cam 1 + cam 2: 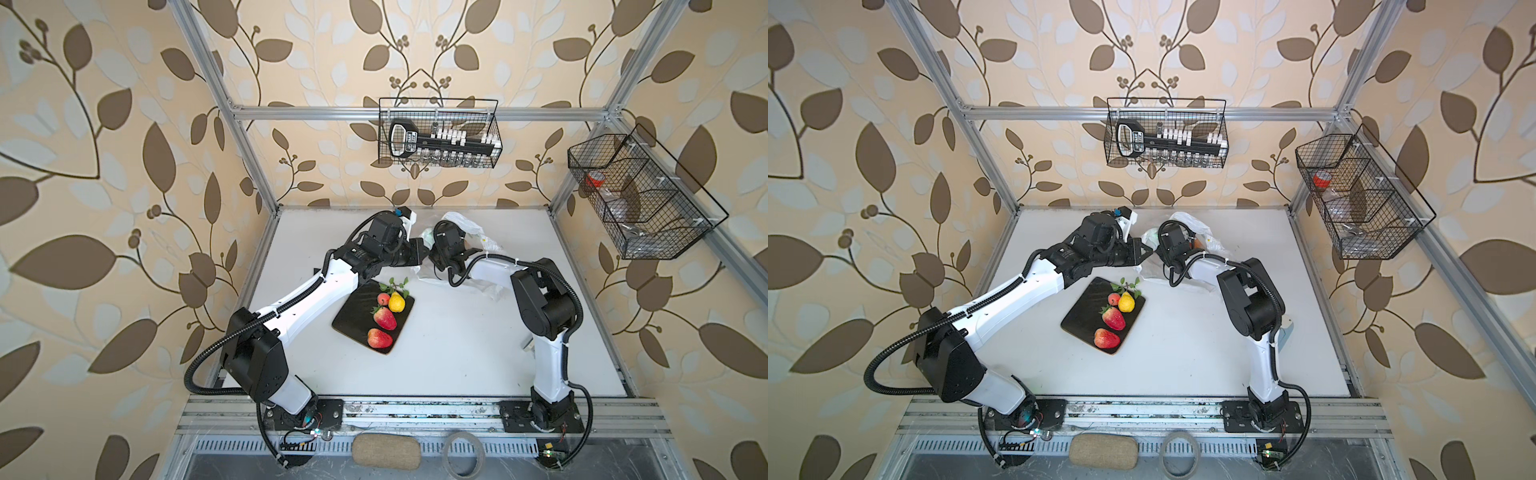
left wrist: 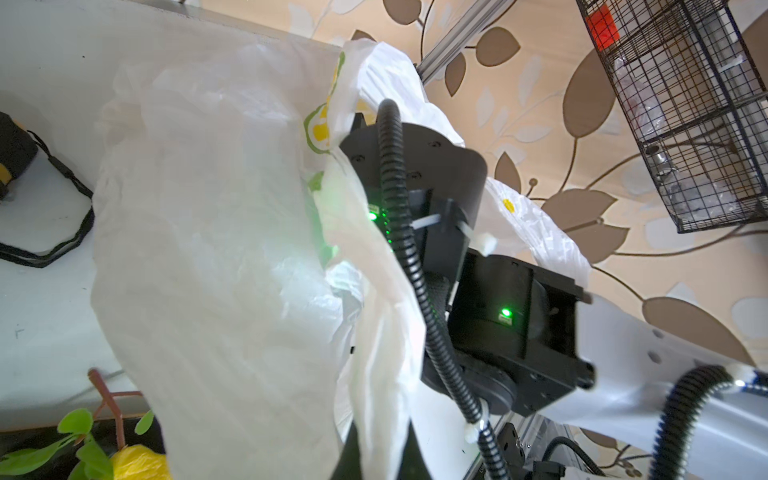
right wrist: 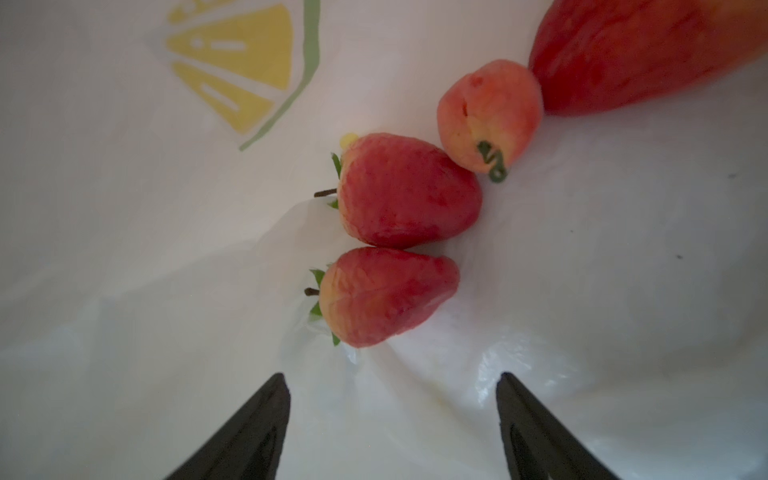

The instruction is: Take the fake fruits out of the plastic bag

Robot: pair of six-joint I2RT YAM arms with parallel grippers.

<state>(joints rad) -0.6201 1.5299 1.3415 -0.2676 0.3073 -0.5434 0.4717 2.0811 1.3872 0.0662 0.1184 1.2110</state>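
The plastic bag (image 1: pixel 467 222) (image 2: pixel 216 232) stands raised at the back of the table. My left gripper (image 2: pixel 378 436) (image 1: pixel 424 249) is shut on a fold of its rim. My right gripper (image 3: pixel 392 376) is open inside the bag and empty; in both top views its wrist hides it. Just ahead of its fingertips, on the bag's floor, lie two strawberries (image 3: pixel 386 295) (image 3: pixel 405 191), a small pink-red round fruit (image 3: pixel 488 114) and part of a bigger red fruit (image 3: pixel 631 50). Outside the bag, a yellow pear (image 1: pixel 396 302), a round fruit (image 1: pixel 383 299), a strawberry and a red-yellow fruit rest on a black board (image 1: pixel 353 320).
A black-yellow tape measure (image 2: pixel 12 158) with a strap lies on the table beside the bag. Wire baskets hang on the back wall (image 1: pixel 438 133) and the right wall (image 1: pixel 636 195). A burlap pad (image 1: pixel 386 451) and a tape roll (image 1: pixel 463 455) sit by the front rail.
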